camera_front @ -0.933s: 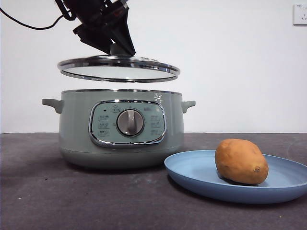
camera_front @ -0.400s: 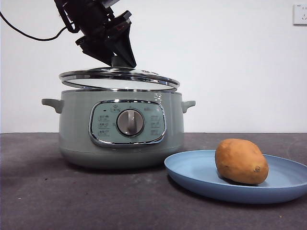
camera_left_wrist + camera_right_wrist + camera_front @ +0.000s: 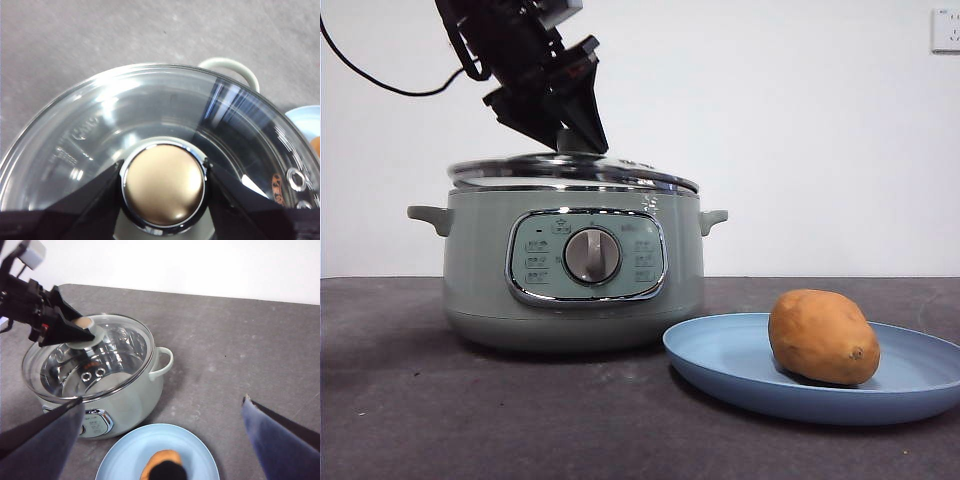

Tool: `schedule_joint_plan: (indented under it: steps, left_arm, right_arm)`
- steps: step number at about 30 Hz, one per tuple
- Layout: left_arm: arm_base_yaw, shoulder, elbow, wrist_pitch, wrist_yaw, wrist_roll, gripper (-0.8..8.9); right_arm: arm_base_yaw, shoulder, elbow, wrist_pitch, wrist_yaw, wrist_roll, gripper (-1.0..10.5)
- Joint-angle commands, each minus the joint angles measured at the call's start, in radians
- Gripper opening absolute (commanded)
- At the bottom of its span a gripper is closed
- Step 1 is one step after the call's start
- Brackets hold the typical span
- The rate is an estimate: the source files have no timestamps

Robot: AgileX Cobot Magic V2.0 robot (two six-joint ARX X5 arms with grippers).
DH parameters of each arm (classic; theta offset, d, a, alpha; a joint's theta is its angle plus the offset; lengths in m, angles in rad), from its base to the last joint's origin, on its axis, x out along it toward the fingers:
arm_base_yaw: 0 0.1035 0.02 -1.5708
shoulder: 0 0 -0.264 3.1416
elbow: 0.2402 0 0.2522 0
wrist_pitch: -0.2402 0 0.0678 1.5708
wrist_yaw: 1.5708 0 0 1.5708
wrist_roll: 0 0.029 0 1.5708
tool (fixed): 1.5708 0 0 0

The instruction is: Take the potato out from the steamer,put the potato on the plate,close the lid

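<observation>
The sage-green steamer (image 3: 575,265) stands left of centre on the dark table. The glass lid (image 3: 570,171) lies down on its rim, slightly tilted. My left gripper (image 3: 572,138) comes from above and is shut on the lid's knob (image 3: 164,184), with one jaw on either side of it. The orange-brown potato (image 3: 823,337) lies on the light-blue plate (image 3: 740,365) to the right of the steamer. My right gripper (image 3: 162,400) is open and empty, high above the plate (image 3: 120,460) and the potato (image 3: 156,460). From there I also see the steamer (image 3: 135,395) and the lid (image 3: 107,357).
A wall socket (image 3: 945,30) sits at the top right. A black cable (image 3: 380,80) hangs from the left arm. The steamer's side handle (image 3: 230,67) sticks out towards the plate's edge (image 3: 306,116).
My left gripper has lowered the lid from well above the steamer down onto its rim. The potato and the plate have not moved.
</observation>
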Motion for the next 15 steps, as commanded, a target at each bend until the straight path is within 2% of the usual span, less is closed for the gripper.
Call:
schedule_joint_plan:
  steps: [1, 9, 11, 12, 13, 15]
  left_arm:
    - [-0.005, 0.005, 0.011, 0.03, 0.012, 0.011, -0.13]
    - [-0.004, 0.008, 0.011, 0.01, -0.013, 0.011, -0.13]
    - [-0.004, 0.008, 0.011, -0.005, -0.013, 0.01, 0.15]
    - [-0.004, 0.008, 0.011, -0.012, -0.013, 0.009, 0.54]
    - [-0.004, 0.008, 0.011, -0.018, -0.013, 0.009, 1.38]
    - [-0.004, 0.008, 0.011, -0.024, -0.013, 0.008, 3.59]
  right_arm:
    - [0.002, 0.0, 0.005, 0.008, 0.003, 0.009, 5.7]
    - [0.002, -0.001, 0.005, 0.004, 0.002, 0.009, 5.7]
    - [0.002, -0.001, 0.005, 0.003, -0.001, 0.009, 5.7]
    - [0.002, -0.001, 0.005, 0.003, -0.002, 0.009, 5.7]
    - [0.002, -0.001, 0.005, 0.003, -0.002, 0.009, 5.7]
    - [0.002, 0.0, 0.005, 0.002, -0.002, 0.009, 5.7]
